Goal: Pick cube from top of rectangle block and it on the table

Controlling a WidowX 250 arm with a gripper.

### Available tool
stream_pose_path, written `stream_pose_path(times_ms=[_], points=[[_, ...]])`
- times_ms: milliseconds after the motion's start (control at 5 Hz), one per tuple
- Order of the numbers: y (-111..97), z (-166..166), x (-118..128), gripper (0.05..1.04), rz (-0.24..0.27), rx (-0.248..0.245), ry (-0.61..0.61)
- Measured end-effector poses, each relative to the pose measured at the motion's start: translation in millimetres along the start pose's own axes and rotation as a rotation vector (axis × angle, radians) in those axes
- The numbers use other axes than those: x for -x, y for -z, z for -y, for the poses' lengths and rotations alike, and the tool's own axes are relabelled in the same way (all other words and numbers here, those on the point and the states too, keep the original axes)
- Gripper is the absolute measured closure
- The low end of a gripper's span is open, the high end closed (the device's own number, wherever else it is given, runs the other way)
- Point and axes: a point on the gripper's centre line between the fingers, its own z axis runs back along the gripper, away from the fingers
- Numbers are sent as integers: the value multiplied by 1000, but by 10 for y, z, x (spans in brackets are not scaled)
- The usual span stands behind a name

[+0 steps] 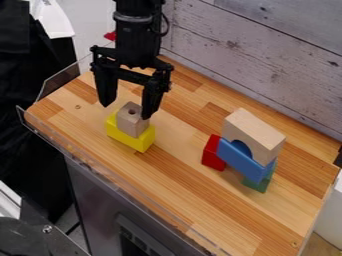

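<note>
Cube [133, 119] of plain wood, resting atop the yellow rectangular block [130, 135] on the wooden table [180, 172], beneath the black gripper [128, 110], whose claw is released and spread wide.

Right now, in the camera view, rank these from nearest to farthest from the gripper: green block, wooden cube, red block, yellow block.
1. Wooden cube, on top.
2. Yellow block, under the cube.
3. Red block, by the blue block's left end.
4. Green block, by its right end.
</note>
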Motion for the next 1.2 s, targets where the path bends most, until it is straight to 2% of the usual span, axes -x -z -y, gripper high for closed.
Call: stream_pose_path(times_ms=[200,400,600,800,1000,1200], points=[[33,8,14,85,-4,-10,29],[120,-8,-17,142,-19,-15,29],[205,7,-56,430,-26,-1,22],[209,8,-75,501,-15,3,16],[157,31,-116,501,-3,6,11],[-75,37,-228,501,50,-15,19]])
